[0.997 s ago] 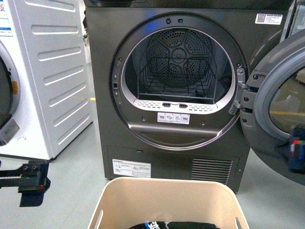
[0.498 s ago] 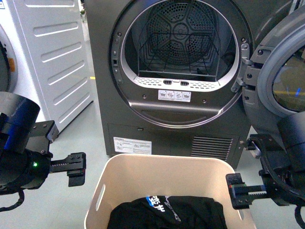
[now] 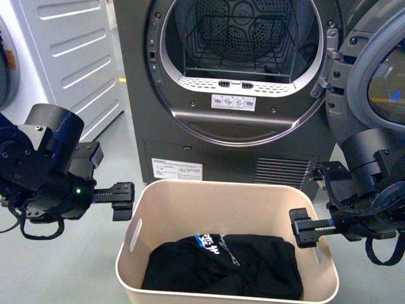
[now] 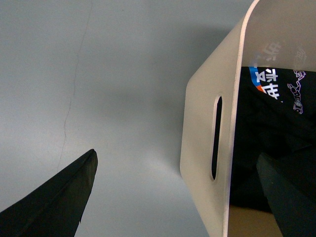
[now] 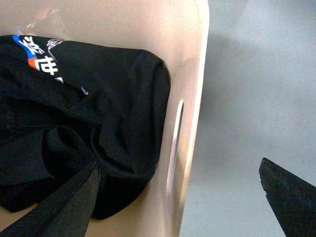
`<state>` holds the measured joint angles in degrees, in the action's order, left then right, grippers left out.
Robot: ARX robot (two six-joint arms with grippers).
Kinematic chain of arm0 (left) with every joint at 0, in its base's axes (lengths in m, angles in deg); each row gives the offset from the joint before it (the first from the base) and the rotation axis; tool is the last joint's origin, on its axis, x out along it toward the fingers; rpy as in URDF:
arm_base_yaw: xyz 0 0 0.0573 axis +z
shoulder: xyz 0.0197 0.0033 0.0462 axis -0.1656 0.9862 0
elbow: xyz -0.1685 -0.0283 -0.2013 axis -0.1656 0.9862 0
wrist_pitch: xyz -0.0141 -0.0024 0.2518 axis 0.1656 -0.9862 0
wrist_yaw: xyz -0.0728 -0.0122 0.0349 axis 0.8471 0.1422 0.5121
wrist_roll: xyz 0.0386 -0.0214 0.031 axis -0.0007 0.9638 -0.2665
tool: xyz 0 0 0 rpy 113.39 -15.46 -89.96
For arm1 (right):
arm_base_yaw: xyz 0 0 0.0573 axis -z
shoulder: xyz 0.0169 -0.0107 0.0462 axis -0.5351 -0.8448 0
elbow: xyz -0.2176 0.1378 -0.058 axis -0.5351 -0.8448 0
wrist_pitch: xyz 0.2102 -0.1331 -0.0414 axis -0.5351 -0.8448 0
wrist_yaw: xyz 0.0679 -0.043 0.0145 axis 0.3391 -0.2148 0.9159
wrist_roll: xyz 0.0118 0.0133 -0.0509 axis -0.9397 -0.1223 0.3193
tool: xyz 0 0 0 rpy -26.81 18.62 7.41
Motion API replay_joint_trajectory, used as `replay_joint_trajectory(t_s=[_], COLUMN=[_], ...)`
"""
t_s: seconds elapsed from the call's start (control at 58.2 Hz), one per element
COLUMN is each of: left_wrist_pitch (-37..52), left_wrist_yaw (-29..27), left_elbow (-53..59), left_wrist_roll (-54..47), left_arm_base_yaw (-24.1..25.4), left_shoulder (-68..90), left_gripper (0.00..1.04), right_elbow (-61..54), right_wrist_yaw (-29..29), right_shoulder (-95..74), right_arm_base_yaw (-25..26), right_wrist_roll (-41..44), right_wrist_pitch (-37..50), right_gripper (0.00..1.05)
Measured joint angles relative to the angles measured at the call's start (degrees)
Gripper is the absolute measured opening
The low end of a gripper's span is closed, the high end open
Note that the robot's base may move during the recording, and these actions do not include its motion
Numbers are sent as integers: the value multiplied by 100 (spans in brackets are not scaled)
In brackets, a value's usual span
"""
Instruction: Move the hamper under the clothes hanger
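Flanking the hamper point(image 3: 223, 185), your left gripper point(image 3: 123, 193) and right gripper point(image 3: 302, 229) have closed in on its slotted side walls, jaws spread wide astride each, holding nothing. It sits before the dryer point(image 3: 240, 82); no clothes hanger shows, so grasping likely comes next.

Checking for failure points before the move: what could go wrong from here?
The right claw straddles the hamper wall, inner finger over the black garment; closing may pinch cloth and weaken the grip.
The open dryer door hangs close above the right arm; lifting could strike it.
The left claw has only a thin wall to clamp; the hamper might tilt.
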<state>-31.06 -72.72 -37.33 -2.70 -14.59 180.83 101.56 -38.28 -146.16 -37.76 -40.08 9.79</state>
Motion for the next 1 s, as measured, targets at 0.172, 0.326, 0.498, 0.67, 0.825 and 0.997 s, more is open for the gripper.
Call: replay_joint_trajectory(t_s=[0.172, 0.326, 0.498, 0.67, 0.825, 0.997], left_wrist_pitch=[-157, -282, -284, -289, -289, -289], left_wrist_yaw=[-7, -28, -22, -2, -2, 39], left_elbow=[-374, -713, -927, -1049, -1150, -1176], left_wrist_roll=[-114, -181, -262, -293, -304, -260], left_arm_base_yaw=[-190, -317, -319, -337, -387, -437], left_shoulder=[308, 658, 949, 1115, 1134, 1226], left_gripper=[98, 98, 98, 98, 98, 98], right_elbow=[345, 575, 664, 669, 669, 669], right_wrist_yaw=[-28, -31, -33, -57, -70, -70], right_shoulder=[-297, -529, -654, -785, -887, -938], right_arm_base_yaw=[70, 109, 127, 166, 179, 153], right_wrist_roll=[-13, -15, -35, -39, -63, -118], right_wrist_pitch=[-70, -131, -118, -66, -9, 37], right_gripper=[97, 97, 97, 97, 97, 97])
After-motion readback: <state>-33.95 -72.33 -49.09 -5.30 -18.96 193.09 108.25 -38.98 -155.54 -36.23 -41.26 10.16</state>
